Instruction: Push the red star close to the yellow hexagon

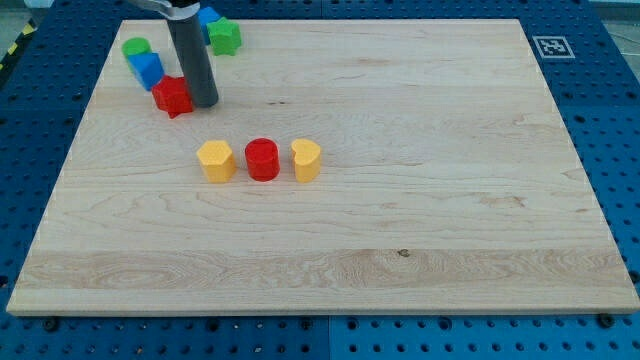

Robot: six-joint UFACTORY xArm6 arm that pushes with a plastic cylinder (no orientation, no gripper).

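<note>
The red star (172,96) lies near the view's top left of the wooden board (420,240). My tip (205,102) stands right against its right side, touching or nearly so. The yellow hexagon (216,160) lies below and to the right of the star, at the left end of a short row. The rod rises from the tip to the view's top edge.
A red cylinder (262,158) and a yellow heart (306,159) stand in a row to the right of the hexagon. A blue block (147,69), a green block (136,47), a green star (225,37) and another blue block (209,16) cluster at the top left.
</note>
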